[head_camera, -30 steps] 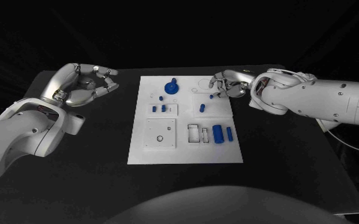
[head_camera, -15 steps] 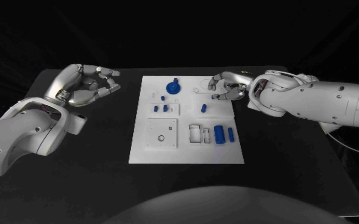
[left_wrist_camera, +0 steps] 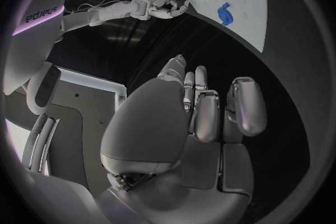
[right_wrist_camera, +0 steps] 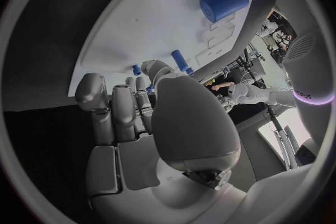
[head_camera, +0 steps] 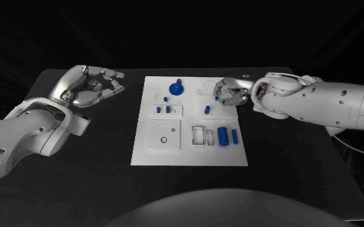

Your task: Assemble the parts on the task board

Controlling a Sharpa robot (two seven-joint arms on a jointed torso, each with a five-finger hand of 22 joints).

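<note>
1. A white board lies mid-table, carrying small blue parts.
2. The right hand hovers over the board's far right edge, fingers curled in, holding nothing visible.
3. The left hand hangs left of the board, well apart from it, fingers curled, empty.

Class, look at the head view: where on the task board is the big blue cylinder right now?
The big blue cylinder lies on the task board in its near right part, between the empty rectangular slots and a thinner blue rod.
</note>
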